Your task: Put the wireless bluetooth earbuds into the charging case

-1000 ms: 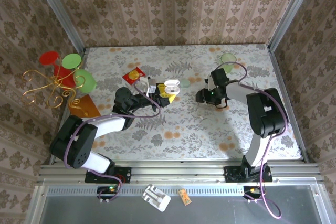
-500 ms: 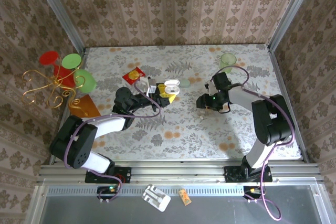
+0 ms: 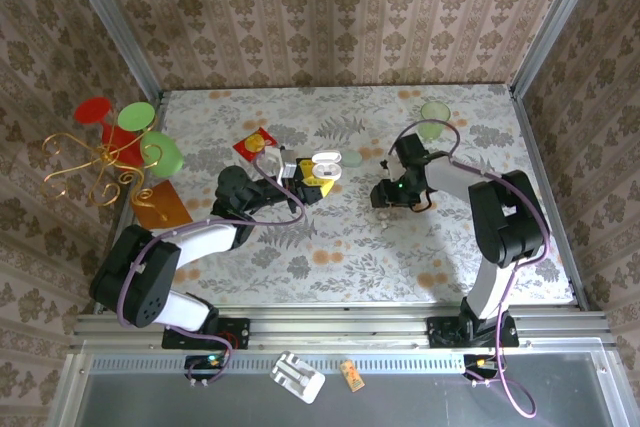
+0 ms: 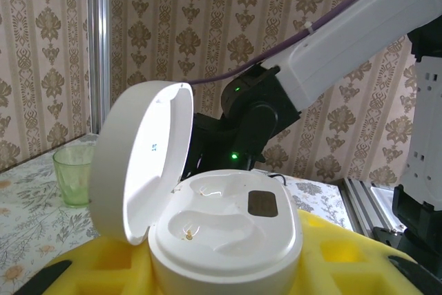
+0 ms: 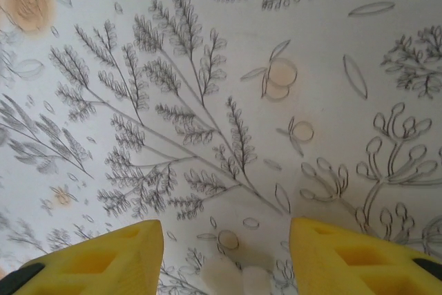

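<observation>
Bench point(image 3: 340, 247), floral cloth; arm bases at the near edge.

Right claw point(image 3: 383, 195): right of centre, pointing down at the cloth. In the wrist view the right claw point(image 5: 222, 226) stands wide, with yellow fingers point(image 5: 103, 257) at either lower corner. Between them, low in the view, lie two pale rounded pieces, blurred; taken to be the earbuds point(image 5: 222, 273). They lie on the cloth and I cannot tell whether the fingers touch them.

Left claw point(image 3: 312, 183): left of centre, at about the same depth and well apart from the right claw. It is closed on the charging case point(image 3: 326, 163). In the wrist view the charging case point(image 4: 224, 229) sits between the yellow fingers point(image 4: 103, 267). Its lid point(image 4: 141, 160) is hinged up on the left. The tray inside shows two shallow wells and a small dark rectangle. The right arm point(image 4: 331, 46) lies beyond it.

Orange square point(image 3: 160, 205): near the left edge.
Pale green disc point(image 3: 352, 159): just right of the case.
Red packet point(image 3: 255, 142): farther back, left of the case.
Green cup point(image 3: 434, 112): far right of the bench.
</observation>
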